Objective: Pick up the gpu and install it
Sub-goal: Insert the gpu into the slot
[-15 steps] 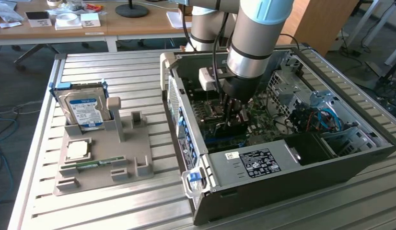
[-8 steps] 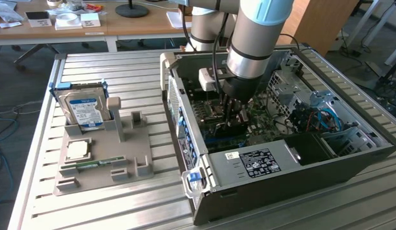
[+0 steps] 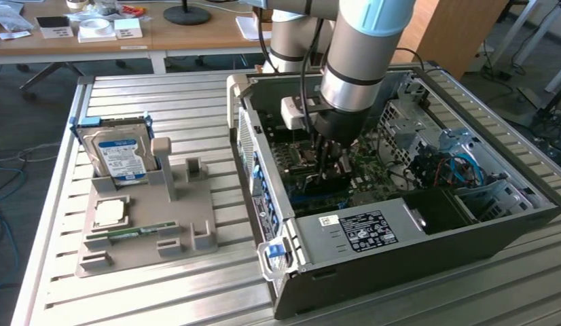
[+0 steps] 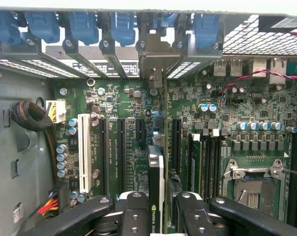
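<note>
Now, seen from the exterior camera, the grey jointed robot arm with its pale blue collar (image 3: 364, 61) reaches straight down into the open black desktop computer case (image 3: 399, 224) lying on its side on the slatted aluminium table (image 3: 153, 102). The black gripper (image 3: 329, 178) sits low over the green motherboard (image 3: 375, 173), near the middle of the case. At about nine o'clock from the case stands a grey plastic parts holder (image 3: 145, 234) carrying a silver hard drive with a blue-white label (image 3: 120, 156); a slim green RAM stick (image 3: 136, 231) lies flat near the holder's front edge.

From the wrist camera, the two black fingers (image 4: 133, 216) are clamped on the gpu (image 4: 161, 162), a thin green circuit-board card seen edge-on, its black cooler face with a green logo showing between the pads. The card stands upright on the motherboard (image 4: 124, 142), running toward twelve o'clock, where its silvery metal end bracket (image 4: 156, 61) lines up with the rear slot openings under the blue plastic retaining clips (image 4: 124, 24). A white expansion slot (image 4: 84, 160) lies well off toward nine o'clock, and the metal CPU socket (image 4: 252, 184) toward three o'clock.

My reading is that picking up is done and the insertion step is in hand: the card looks aligned over, or partly in, its slot, though full seating cannot be judged. Seating would call for straight, even pressure downward with no tilt.
</note>
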Motion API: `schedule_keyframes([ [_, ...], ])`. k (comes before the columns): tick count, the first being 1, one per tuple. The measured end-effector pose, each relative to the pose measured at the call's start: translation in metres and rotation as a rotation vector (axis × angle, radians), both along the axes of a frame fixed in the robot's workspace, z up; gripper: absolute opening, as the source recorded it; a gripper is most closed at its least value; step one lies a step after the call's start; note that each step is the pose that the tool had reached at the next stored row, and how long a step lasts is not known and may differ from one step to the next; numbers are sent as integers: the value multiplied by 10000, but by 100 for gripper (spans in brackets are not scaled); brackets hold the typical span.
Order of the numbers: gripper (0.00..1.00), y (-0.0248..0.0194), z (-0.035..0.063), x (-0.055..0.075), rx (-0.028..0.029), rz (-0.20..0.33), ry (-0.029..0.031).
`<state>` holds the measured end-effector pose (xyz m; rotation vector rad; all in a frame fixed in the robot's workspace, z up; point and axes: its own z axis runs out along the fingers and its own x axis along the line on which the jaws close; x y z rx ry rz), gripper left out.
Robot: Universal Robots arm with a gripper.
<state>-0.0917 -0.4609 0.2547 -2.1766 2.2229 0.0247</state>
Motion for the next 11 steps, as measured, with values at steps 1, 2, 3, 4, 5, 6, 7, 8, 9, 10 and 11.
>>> schedule_keyframes([
  [1,26,0,0,-3,0,1,-3],
  [2,26,0,0,-7,0,1,-4],
  [3,26,-1,-1,-9,0,1,-6],
  [4,26,-1,-3,-11,-1,2,-6],
  [5,26,-1,-5,-15,-2,1,-6],
  [6,26,-1,-6,-17,-3,0,-6],
  [7,26,-1,-6,-18,-3,0,-5],
  [8,26,0,-7,-18,-1,0,-5],
  [9,26,-1,-7,-18,-1,0,-5],
  [10,26,0,-7,-18,0,0,-5],
  [11,26,-1,-8,-18,0,0,-5],
])
